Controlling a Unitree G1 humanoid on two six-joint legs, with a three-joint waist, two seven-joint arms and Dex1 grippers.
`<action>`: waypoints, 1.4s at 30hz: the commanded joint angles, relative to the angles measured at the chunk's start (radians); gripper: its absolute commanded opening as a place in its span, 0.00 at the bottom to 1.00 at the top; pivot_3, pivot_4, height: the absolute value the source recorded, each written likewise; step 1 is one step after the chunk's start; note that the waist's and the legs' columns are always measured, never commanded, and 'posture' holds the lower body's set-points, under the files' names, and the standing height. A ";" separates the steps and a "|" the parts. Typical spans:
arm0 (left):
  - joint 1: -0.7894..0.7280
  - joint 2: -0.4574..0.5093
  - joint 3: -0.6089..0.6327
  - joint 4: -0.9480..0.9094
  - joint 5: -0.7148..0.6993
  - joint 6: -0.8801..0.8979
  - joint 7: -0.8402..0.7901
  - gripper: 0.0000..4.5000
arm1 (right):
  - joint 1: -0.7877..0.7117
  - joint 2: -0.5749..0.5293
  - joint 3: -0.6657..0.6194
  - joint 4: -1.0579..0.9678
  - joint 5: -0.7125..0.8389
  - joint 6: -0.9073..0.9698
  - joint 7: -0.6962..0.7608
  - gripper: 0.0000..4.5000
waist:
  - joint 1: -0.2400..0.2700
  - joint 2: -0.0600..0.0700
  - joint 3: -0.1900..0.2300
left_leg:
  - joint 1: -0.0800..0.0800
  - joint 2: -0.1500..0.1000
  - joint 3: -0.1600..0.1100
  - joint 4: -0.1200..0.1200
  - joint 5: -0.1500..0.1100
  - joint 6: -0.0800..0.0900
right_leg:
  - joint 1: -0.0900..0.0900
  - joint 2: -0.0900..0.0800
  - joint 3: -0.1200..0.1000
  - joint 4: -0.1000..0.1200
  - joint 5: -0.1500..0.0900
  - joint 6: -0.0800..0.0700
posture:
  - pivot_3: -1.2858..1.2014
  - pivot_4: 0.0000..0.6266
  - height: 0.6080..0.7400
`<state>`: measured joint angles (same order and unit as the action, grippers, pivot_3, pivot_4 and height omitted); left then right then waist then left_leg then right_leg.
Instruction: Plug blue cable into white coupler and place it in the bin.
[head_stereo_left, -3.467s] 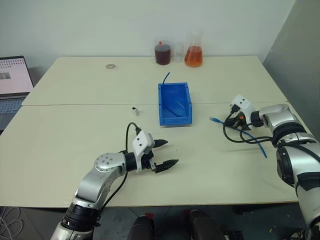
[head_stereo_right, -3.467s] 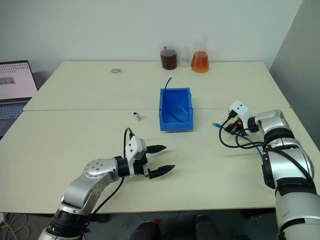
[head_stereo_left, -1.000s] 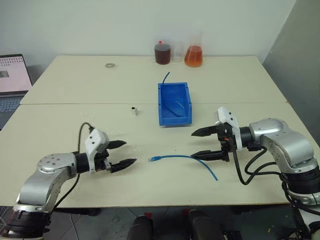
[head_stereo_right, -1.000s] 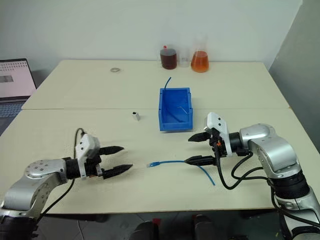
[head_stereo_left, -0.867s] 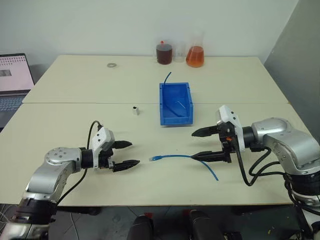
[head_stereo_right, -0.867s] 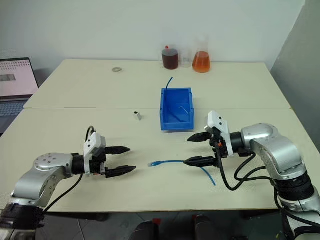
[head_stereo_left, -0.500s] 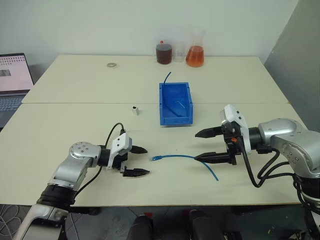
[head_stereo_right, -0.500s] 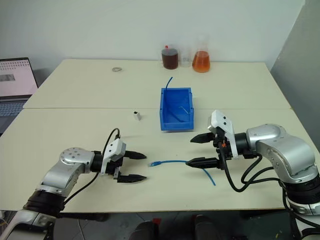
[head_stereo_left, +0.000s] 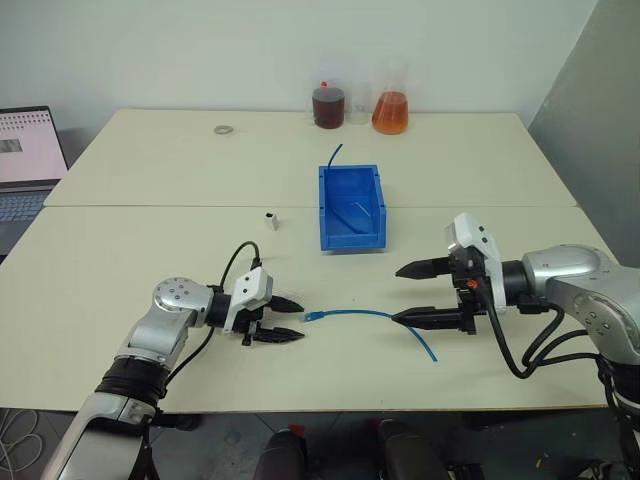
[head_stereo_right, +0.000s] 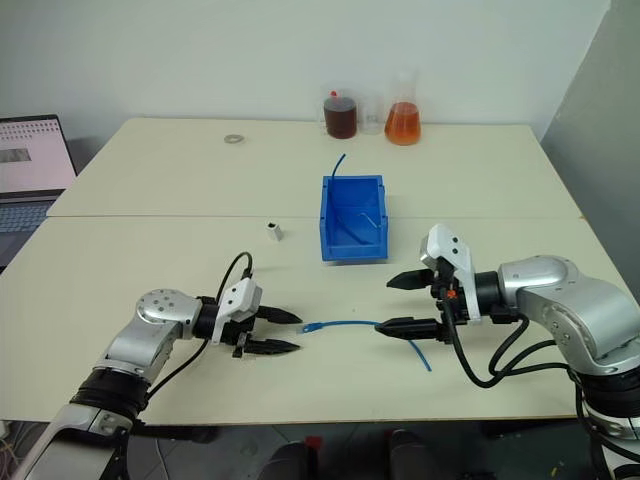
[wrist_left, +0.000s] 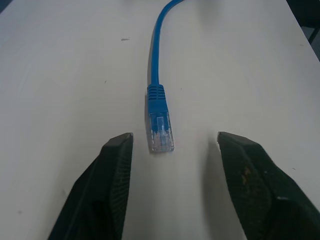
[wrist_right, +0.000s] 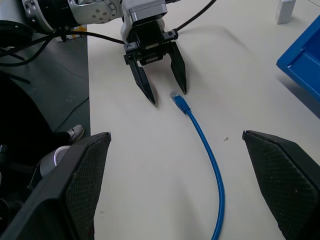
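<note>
Pale matte worktop (head_stereo_left: 120, 260) carried all items under inspection. The blue cable (head_stereo_left: 365, 315) lay loose at near centre, a thin smooth cord ending in a small clear ribbed plug (wrist_left: 160, 132). The left gripper (head_stereo_left: 285, 320) sat just left of that plug, jaws part-open, holding nothing, the plug lying just ahead of the gap. The right gripper (head_stereo_left: 420, 294) hovered at the cable's right end, jaws wide, empty. The white coupler (head_stereo_left: 269, 219), a tiny boxy block, stood farther back; the bin (head_stereo_left: 350, 208), glossy sloped plastic, lay right of it. Recommendation: advance slightly, close on the moulded boot, keeping the clear tip free for insertion.
</note>
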<state>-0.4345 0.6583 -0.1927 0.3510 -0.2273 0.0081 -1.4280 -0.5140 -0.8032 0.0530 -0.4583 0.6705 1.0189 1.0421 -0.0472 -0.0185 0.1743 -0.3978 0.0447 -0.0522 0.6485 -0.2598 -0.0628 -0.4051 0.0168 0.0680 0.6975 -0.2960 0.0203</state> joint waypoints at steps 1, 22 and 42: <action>0.014 -0.016 -0.014 -0.001 0.020 -0.034 0.002 0.35 | -0.005 -0.011 -0.023 -0.013 0.027 -0.008 -0.003 1.00 | 0.000 0.000 0.000 | 0.000 0.000 0.000 0.000 0.000 0.000 | 0.000 0.000 0.000 0.000 0.000 0.000 | 0.52 0.24 1.00; -0.182 -0.171 0.226 -0.415 -0.348 0.710 0.386 0.05 | -0.013 0.144 -0.249 -0.029 0.331 0.162 -0.241 1.00 | 0.014 -0.004 0.003 | -0.003 0.000 -0.004 0.006 0.000 0.000 | 0.000 0.000 -0.003 0.002 0.000 0.000 | 0.52 0.24 1.00; -0.222 -0.271 0.347 -0.586 -0.781 1.094 0.649 0.05 | -0.172 0.246 -0.292 0.177 0.549 0.205 -0.397 1.00 | 0.013 -0.004 0.003 | -0.003 0.000 -0.002 0.011 0.000 0.000 | 0.001 0.000 -0.001 0.004 0.001 0.001 | 0.52 0.24 1.00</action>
<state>-0.6583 0.3894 0.1436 -0.1995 -0.9794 1.1061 -0.7920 -0.6557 -0.5502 -0.2235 -0.2687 1.1727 1.2223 0.6359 -0.0341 -0.0228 0.1769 -0.4006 0.0448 -0.0544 0.6590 -0.2599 -0.0628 -0.4038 0.0170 0.0671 0.7010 -0.2953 0.0216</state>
